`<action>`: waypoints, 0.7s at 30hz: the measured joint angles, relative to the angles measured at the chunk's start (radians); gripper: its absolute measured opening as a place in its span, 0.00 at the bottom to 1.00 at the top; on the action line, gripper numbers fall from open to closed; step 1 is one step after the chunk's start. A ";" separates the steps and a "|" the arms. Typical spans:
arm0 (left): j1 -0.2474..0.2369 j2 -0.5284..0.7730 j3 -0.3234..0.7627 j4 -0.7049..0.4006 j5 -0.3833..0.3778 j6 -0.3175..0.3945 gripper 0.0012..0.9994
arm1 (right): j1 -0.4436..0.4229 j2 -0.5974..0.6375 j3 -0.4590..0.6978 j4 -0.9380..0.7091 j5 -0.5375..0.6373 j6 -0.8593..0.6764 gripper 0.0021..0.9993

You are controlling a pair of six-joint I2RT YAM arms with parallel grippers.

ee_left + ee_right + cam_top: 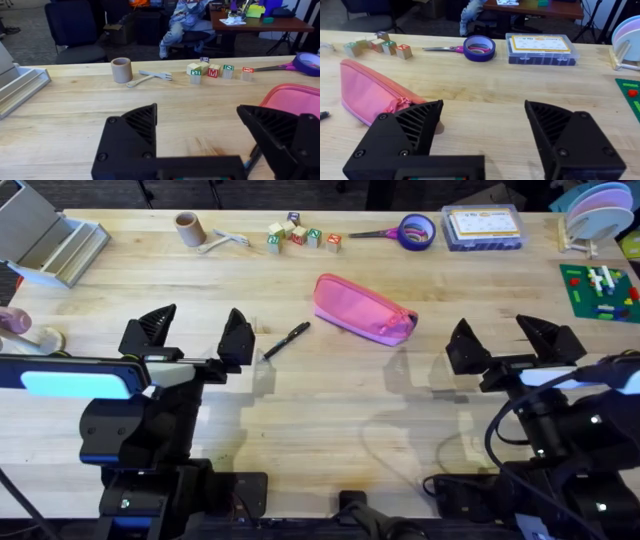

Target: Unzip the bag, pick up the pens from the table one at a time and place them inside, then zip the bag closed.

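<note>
The soft, bright-pink zippered pencil pouch is lying slantwise on the light wooden plank worktop, a little above the centre of the overhead frame, and it is looking fully closed; I am seeing no opening along its top seam. One slim black stick pen is resting on the bare wood just to the lower left of the pouch, apart from it.

I am judging the job as barely begun: the unzipping, the loading of the pen and the zipping shut are all waiting to be done.

The left gripper is hovering at the left of the overhead frame with its black fingers spread wide and nothing between them, the pen lying just beyond its right finger. The right gripper is hanging at the right, likewise wide apart and empty, with the pouch's zipper end near its left finger in the right wrist view.

Room for moving is looking generous. Open wood is surrounding pouch and pen on every side, while the lettered wooden blocks, the purple-handled scissors and the clear plastic box with a white-and-yellow label are sitting well apart along the upper edge.
</note>
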 joint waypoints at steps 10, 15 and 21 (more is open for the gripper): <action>0.000 0.000 0.000 0.000 0.000 0.000 0.99 | 0.000 0.001 0.005 -0.023 0.007 -0.017 1.00; 0.000 0.000 0.000 -0.001 0.000 0.000 0.99 | 0.000 0.002 0.006 -0.021 0.007 -0.033 1.00; 0.000 0.003 0.048 -0.150 0.013 0.001 0.99 | 0.000 0.003 0.093 -0.202 0.007 -0.038 1.00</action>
